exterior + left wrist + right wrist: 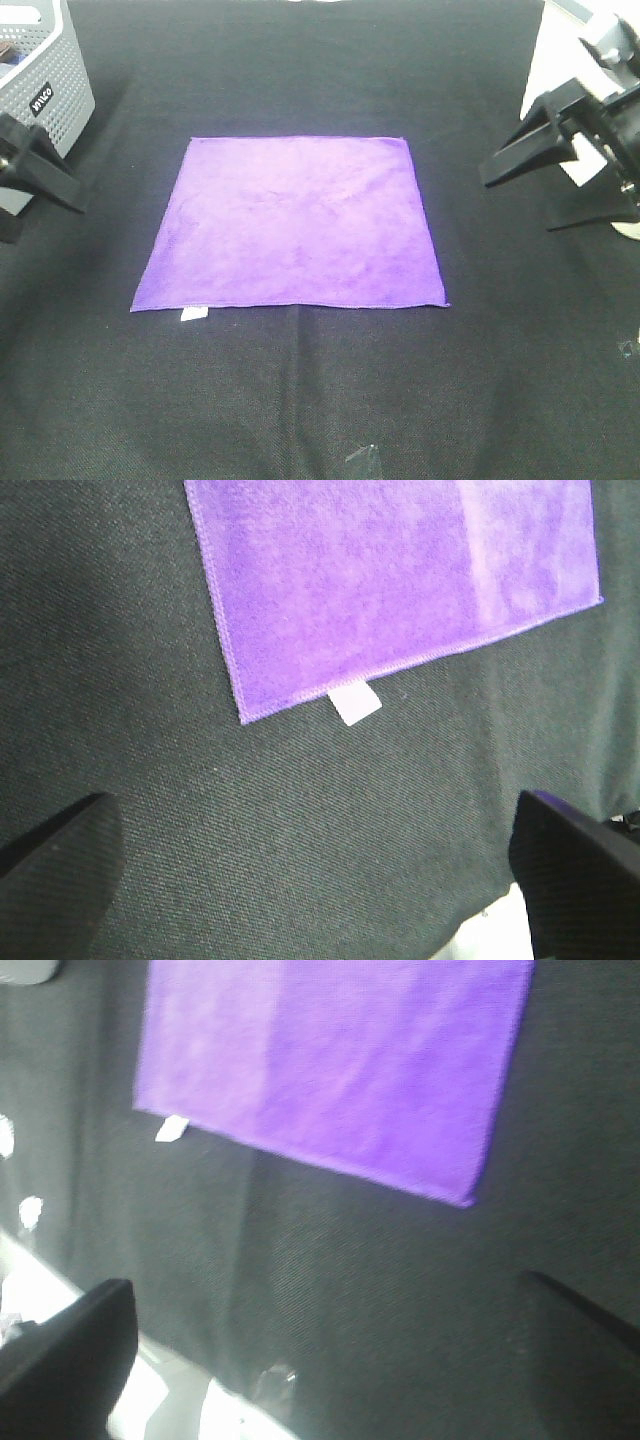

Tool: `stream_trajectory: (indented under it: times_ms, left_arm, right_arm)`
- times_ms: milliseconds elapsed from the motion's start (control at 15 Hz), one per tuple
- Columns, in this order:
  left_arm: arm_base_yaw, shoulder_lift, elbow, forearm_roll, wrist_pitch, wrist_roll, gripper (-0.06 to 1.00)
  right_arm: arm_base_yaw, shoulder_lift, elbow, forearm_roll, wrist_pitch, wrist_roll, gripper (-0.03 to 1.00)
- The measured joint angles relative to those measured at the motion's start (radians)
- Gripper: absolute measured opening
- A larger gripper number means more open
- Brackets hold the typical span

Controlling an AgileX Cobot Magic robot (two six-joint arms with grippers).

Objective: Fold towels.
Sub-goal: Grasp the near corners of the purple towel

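Black table (300, 400) foreground; beyond, towel (290, 225) flat, tag (193, 314) near. My left pincer (310, 810) and right pincer (328, 1280) gape wide, empty; I should pinch both near corners evenly.

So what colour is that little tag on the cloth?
White. The tag shows best in the left wrist view.

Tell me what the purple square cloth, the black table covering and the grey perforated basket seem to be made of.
Purple square cloth: likely matte microfibre, by its fuzzy nap and stitched hem. Black table covering: woven fabric, matte; a fine twill-like weave shows. Grey perforated basket: probably moulded plastic, smooth, with regular holes.
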Motion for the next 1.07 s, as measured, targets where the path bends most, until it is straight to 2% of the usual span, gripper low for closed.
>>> stream_trajectory:
  times_ms: [333,667,1067]
  left_arm:
    - [0.000,0.192,-0.054,-0.034,-0.033,0.039,0.97]
    - [-0.038,0.304,-0.116,-0.055,-0.047,0.057,0.97]
    - [-0.074,0.369,-0.135,-0.062,-0.087,0.060,0.94]
  right_arm:
    - [0.000,0.204,-0.001,0.012,-0.078,-0.032,0.95]
    - [0.000,0.272,-0.001,0.057,-0.159,-0.089,0.95]
    - [0.000,0.352,-0.004,0.063,-0.204,-0.104,0.94]
